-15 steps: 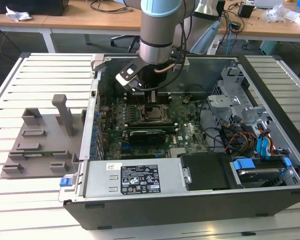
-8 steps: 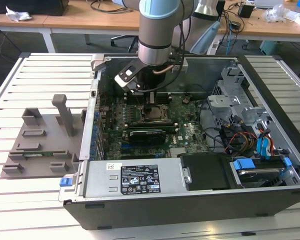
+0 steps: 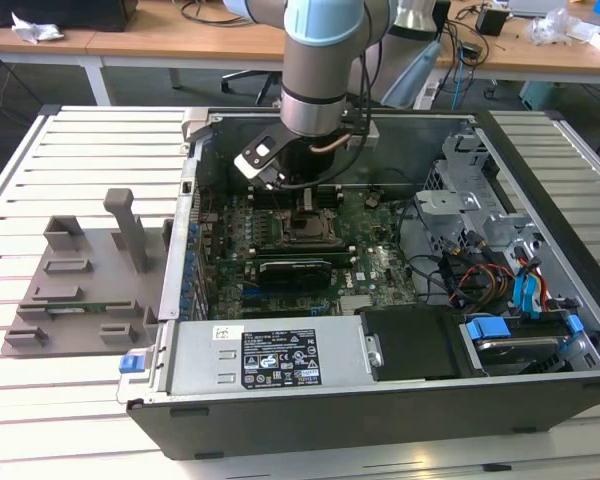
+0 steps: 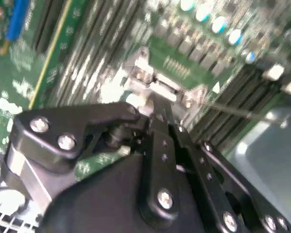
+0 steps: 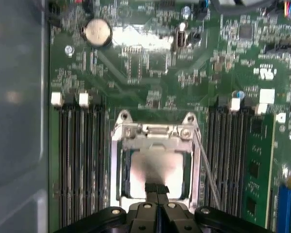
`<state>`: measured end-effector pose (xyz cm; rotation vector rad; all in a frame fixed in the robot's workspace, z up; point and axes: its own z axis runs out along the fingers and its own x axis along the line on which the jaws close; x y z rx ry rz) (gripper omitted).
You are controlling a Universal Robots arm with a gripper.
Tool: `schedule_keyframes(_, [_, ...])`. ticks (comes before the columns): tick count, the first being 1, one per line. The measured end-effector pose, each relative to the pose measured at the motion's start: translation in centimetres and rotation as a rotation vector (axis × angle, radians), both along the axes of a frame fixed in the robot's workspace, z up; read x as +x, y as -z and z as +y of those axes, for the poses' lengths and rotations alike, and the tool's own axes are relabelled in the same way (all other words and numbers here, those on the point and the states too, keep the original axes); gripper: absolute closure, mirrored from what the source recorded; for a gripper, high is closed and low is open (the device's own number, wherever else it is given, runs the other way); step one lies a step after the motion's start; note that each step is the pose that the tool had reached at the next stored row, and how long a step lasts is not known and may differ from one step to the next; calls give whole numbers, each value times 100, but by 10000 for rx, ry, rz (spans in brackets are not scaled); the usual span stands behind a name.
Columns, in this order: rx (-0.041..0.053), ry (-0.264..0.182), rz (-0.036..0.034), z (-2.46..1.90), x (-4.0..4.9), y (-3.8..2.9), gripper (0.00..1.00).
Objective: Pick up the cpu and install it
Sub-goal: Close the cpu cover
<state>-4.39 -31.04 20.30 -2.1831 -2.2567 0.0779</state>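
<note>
Inside the open computer case (image 3: 380, 405), over the green board (image 5: 150, 73), the gripper (image 5: 156, 188) has its fingers pressed together, above the chip (image 5: 148, 165) lying in the metal socket frame (image 5: 155, 131).

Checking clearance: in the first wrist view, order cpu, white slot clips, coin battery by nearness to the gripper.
1. cpu, in the socket beneath the gripper.
2. white slot clips, off the socket's corner.
3. coin battery, beyond the clips.
</note>
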Motion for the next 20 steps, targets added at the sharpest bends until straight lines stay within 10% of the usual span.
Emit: schedule_keyframes(20, [-29,1,3,0,74,-263,89])
